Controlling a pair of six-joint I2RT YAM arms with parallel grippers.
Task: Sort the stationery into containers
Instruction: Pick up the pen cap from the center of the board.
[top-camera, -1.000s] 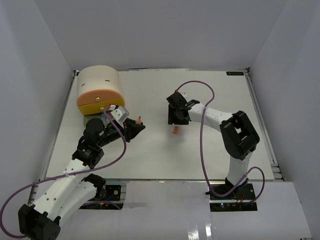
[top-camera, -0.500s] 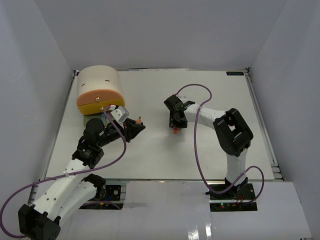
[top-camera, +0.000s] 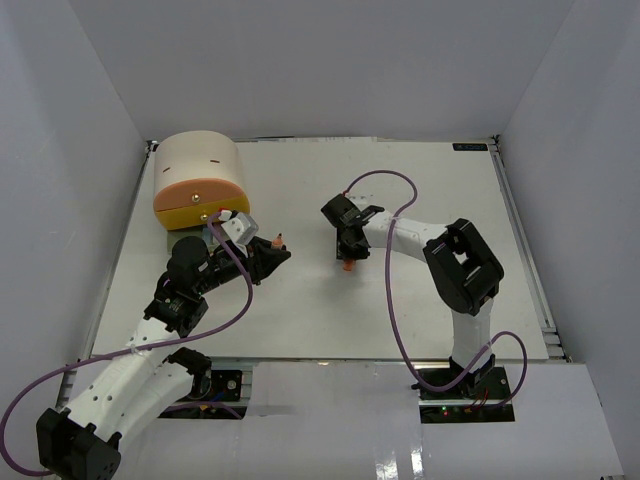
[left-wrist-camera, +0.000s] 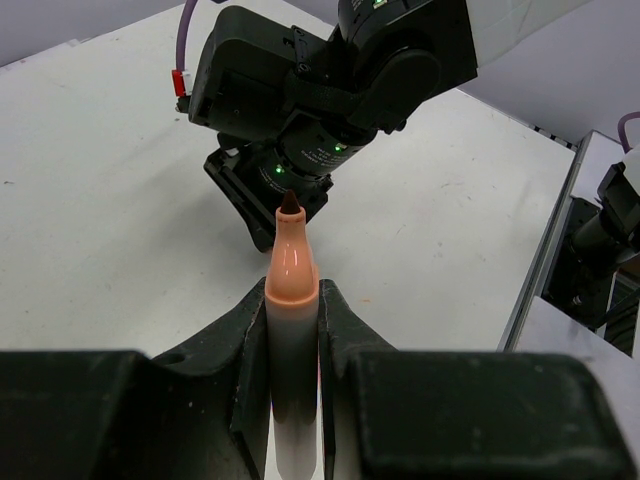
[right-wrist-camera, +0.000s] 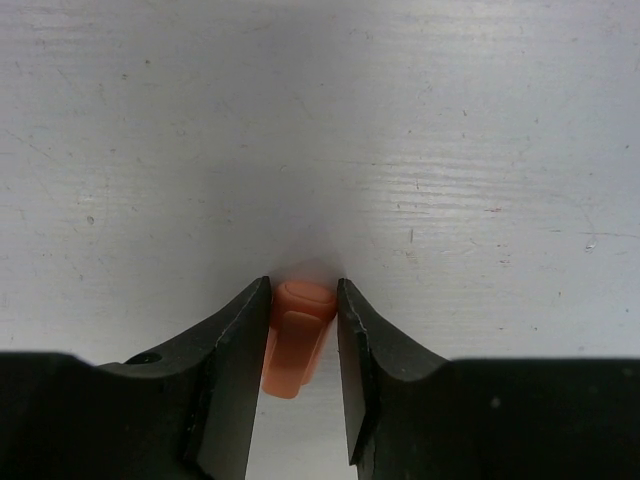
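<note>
My left gripper (left-wrist-camera: 292, 300) was clenched on the orange marker (left-wrist-camera: 291, 262). The white barrel was pinched between both fingers, the dark tip uncapped and pointing away from my wrist. In the top view the left gripper (top-camera: 272, 250) hung over the table (top-camera: 420, 300) near the front of the beige cabinet (top-camera: 195, 160), by its peach-orange drawer (top-camera: 200, 192) and yellow drawer (top-camera: 188, 213). My right gripper (right-wrist-camera: 303, 300) was down at the tabletop, its fingers part open around the orange cap (right-wrist-camera: 297, 340), not yet gripping it. The cap lay on the white surface. In the top view the right gripper (top-camera: 346, 257) and cap (top-camera: 347, 266) sat mid-table, well apart from the cabinet.
</note>
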